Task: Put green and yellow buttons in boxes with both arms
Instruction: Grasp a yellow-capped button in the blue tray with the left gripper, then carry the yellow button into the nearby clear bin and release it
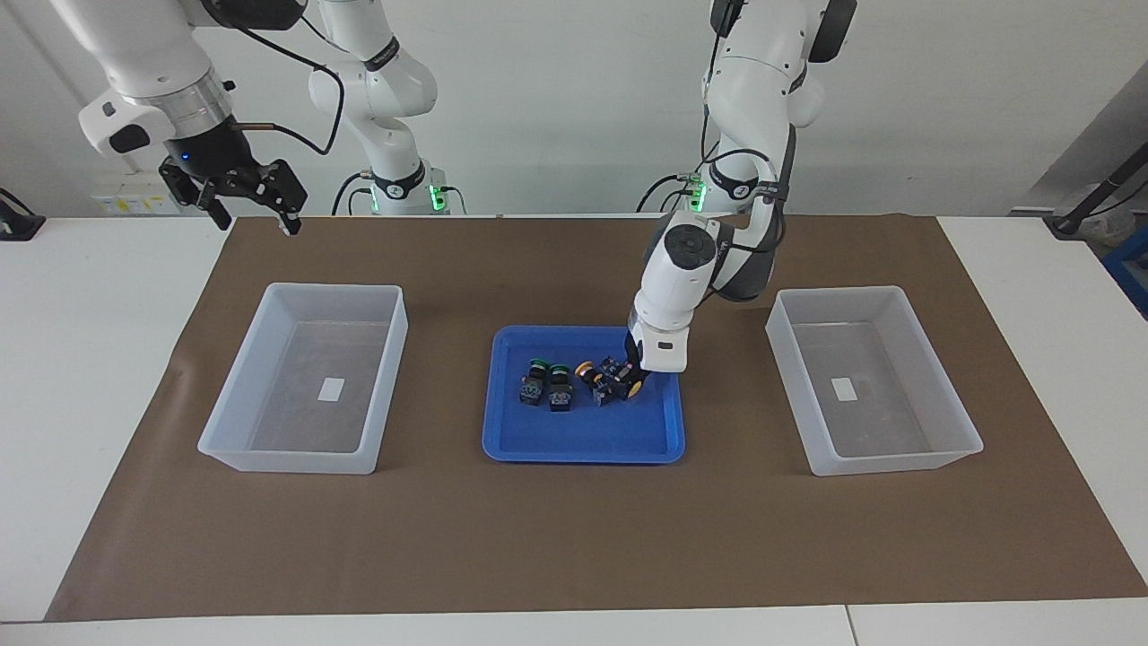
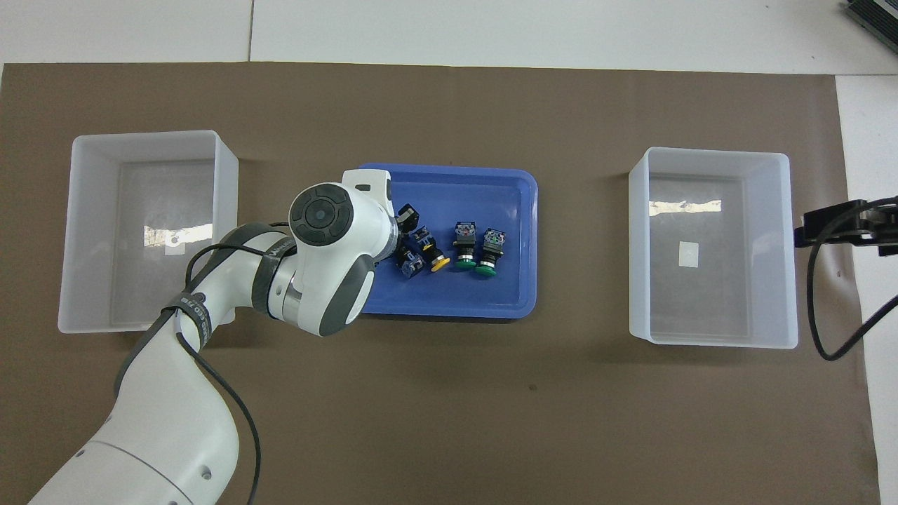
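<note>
Four buttons lie in the blue tray (image 1: 583,456) in the middle of the mat. Two green buttons (image 1: 536,380) (image 1: 560,388) lie side by side toward the right arm's end, also seen in the overhead view (image 2: 464,254) (image 2: 490,258). One yellow button (image 1: 588,371) (image 2: 433,253) lies beside them. The other yellow button (image 1: 617,388) (image 2: 411,264) is partly hidden by my left gripper (image 1: 630,381), which is closed on it down in the tray. My right gripper (image 1: 254,218) is open and waits in the air over the mat's edge at the right arm's end.
Two clear plastic boxes stand on the brown mat, one at the right arm's end (image 1: 332,288) (image 2: 708,152) and one at the left arm's end (image 1: 843,291) (image 2: 140,134). Each has a white label on its floor.
</note>
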